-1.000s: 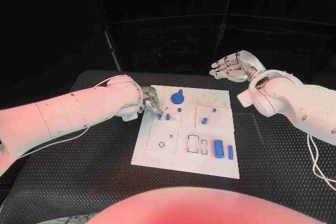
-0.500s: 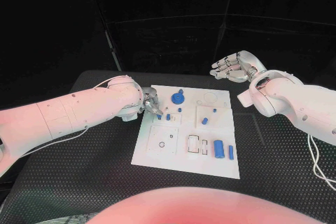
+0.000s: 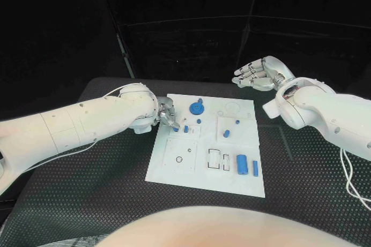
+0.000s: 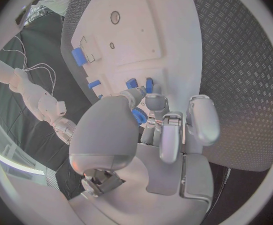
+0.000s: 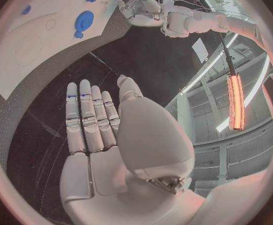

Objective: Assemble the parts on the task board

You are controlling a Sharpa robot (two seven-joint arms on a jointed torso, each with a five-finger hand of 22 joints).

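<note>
Nothing had moved since before: the left hand pinched a small blue part at the task board's ten o'clock edge, the right hand hung open, and most parts looked loose.

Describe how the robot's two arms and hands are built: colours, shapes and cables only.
Both arms are smooth white rounded shells. The left arm has a thin white cable looping beside it; the right arm trails a thin white cable near its lower edge. The left hand is silver-grey and the right hand white, both with segmented, jointed fingers and pale rounded fingertips.
</note>
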